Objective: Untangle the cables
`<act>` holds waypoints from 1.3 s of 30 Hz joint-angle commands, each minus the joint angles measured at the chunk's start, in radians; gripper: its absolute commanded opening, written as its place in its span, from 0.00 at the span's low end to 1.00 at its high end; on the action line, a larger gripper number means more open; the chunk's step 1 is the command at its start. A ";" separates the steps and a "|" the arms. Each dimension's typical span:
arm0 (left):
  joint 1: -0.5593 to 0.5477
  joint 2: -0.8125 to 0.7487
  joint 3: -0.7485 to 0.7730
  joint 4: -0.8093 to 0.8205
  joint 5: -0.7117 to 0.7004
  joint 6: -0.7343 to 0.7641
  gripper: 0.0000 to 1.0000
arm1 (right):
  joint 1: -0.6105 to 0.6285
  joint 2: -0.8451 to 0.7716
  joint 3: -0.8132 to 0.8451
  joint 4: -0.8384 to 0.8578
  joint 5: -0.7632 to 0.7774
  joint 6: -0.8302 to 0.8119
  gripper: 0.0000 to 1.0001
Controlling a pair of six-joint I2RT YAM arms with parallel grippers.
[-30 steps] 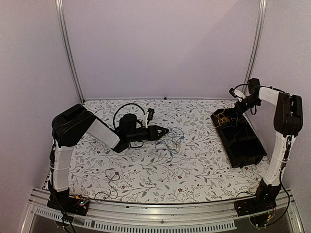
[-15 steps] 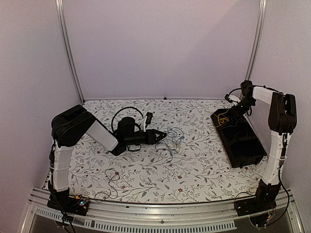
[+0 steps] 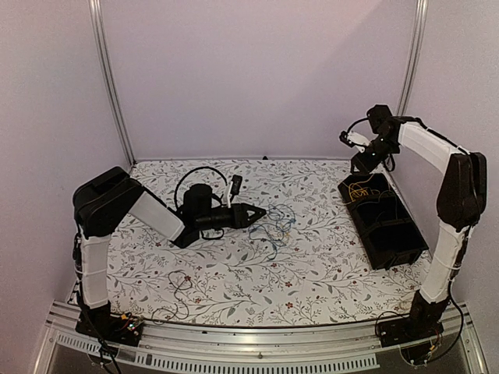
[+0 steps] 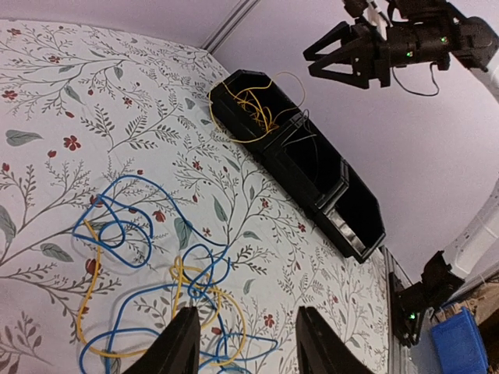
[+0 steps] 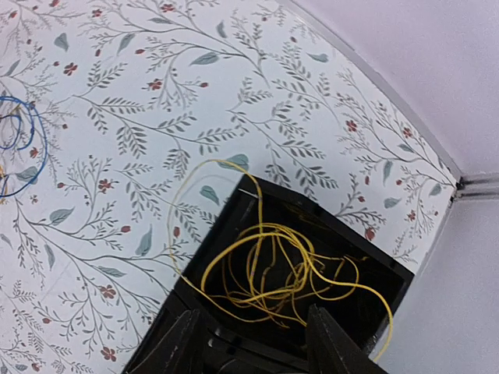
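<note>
Blue-yellow cables [image 4: 148, 288] sprawl flat, no clear axis; yellow cable [image 5: 273, 265] coiled in bin [image 5: 347, 243]; both jaws apart, empty.

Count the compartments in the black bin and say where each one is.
3, in a row along the black bin: the far compartment holding the yellow cable, the middle compartment, and the near compartment.
</note>
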 commanded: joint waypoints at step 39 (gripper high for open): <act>0.014 -0.083 -0.074 0.023 -0.027 -0.006 0.46 | 0.201 0.282 -0.009 -0.019 0.184 -0.020 0.24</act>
